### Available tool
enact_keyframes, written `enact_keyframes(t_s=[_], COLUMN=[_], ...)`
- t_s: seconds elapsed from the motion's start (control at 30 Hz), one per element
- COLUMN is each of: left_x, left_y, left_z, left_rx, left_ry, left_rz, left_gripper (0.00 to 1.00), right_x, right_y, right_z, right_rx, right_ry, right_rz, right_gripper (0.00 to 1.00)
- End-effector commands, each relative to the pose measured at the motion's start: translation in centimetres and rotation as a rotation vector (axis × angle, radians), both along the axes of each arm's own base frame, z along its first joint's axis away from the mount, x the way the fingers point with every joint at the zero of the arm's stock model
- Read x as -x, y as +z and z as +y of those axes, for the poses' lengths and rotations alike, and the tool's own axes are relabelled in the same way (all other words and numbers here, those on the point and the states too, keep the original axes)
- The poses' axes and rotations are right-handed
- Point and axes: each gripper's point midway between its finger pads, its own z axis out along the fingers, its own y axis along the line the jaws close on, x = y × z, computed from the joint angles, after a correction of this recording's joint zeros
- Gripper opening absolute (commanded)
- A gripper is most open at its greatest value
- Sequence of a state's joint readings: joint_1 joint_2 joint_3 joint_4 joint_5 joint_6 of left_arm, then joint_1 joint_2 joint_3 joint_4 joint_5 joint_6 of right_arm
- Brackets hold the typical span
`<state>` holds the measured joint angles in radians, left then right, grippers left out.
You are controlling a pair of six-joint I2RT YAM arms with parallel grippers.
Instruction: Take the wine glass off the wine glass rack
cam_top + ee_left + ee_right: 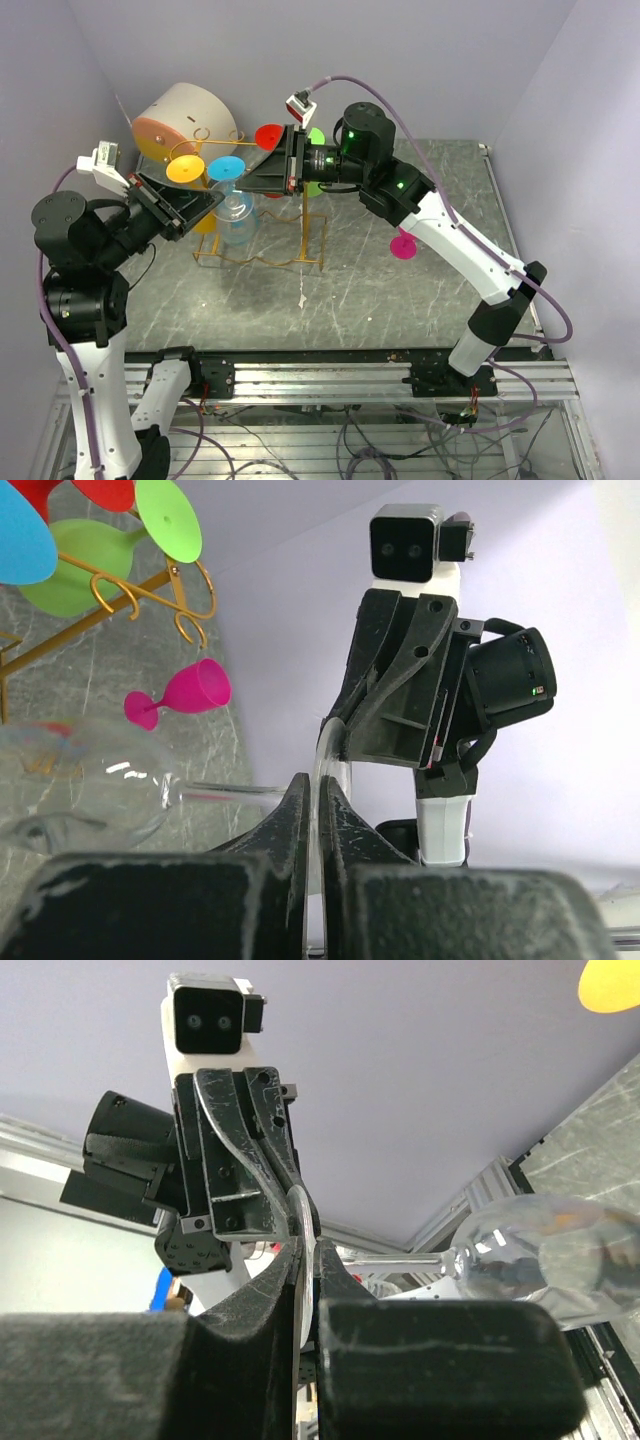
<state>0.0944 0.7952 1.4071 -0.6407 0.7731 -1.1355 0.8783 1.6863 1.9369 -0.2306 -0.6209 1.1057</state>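
A clear wine glass (238, 224) hangs bowl-down at the gold wire wine glass rack (262, 262). Both grippers pinch its thin clear foot from opposite sides. My left gripper (213, 198) is shut on the foot's edge (322, 742); the stem (222, 793) and bowl (80, 785) lie to its left. My right gripper (250, 182) is shut on the same foot (299, 1210); the stem (400, 1258) and bowl (560, 1260) lie to its right. Each wrist view shows the other gripper just behind the foot. The rack's gold hooks (135, 588) show at the upper left of the left wrist view.
Yellow (185, 168), blue (226, 167), red (269, 135) and green (316, 137) glasses hang on the rack's top. A pink glass (403, 245) stands on the grey table right of the rack. A white-and-orange drum (185, 115) stands behind the rack.
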Motion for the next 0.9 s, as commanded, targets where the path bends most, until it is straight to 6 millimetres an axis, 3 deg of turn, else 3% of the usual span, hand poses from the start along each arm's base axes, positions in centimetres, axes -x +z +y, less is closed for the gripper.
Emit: enact_keyframes(t_s=[0.0, 0.2, 0.3, 0.4, 0.67, 0.87], left_x=[1.7, 2.7, 3.1, 3.9, 8.4, 13.7], left_y=[0.2, 1.0, 1.4, 2.4, 7.9, 13.4], left_z=[-1.0, -1.2, -1.2, -1.3, -1.5, -1.3], left_rx=[0.031, 0.085, 0.107, 0.130, 0.352, 0.514], left_ry=[-0.082, -0.086, -0.083, -0.084, -0.165, -0.291], left_rz=[-0.004, -0.054, -0.075, -0.118, -0.295, -0.459], left_gripper=[0.07, 0.07, 0.07, 0.07, 0.07, 0.07], right_x=[0.7, 1.1, 1.4, 1.5, 2.7, 7.2], right_y=[1.7, 1.5, 1.3, 1.3, 0.9, 2.9], right_z=[-0.1, -1.4, -2.4, -4.1, -8.8, -10.2], right_rx=[-0.051, -0.029, -0.020, -0.007, -0.001, -0.171], right_ry=[0.011, -0.024, -0.051, -0.106, -0.205, -0.015], right_rz=[-0.043, -0.074, -0.094, -0.115, -0.197, -0.342], right_gripper=[0.00, 0.03, 0.21, 0.33, 0.41, 0.53])
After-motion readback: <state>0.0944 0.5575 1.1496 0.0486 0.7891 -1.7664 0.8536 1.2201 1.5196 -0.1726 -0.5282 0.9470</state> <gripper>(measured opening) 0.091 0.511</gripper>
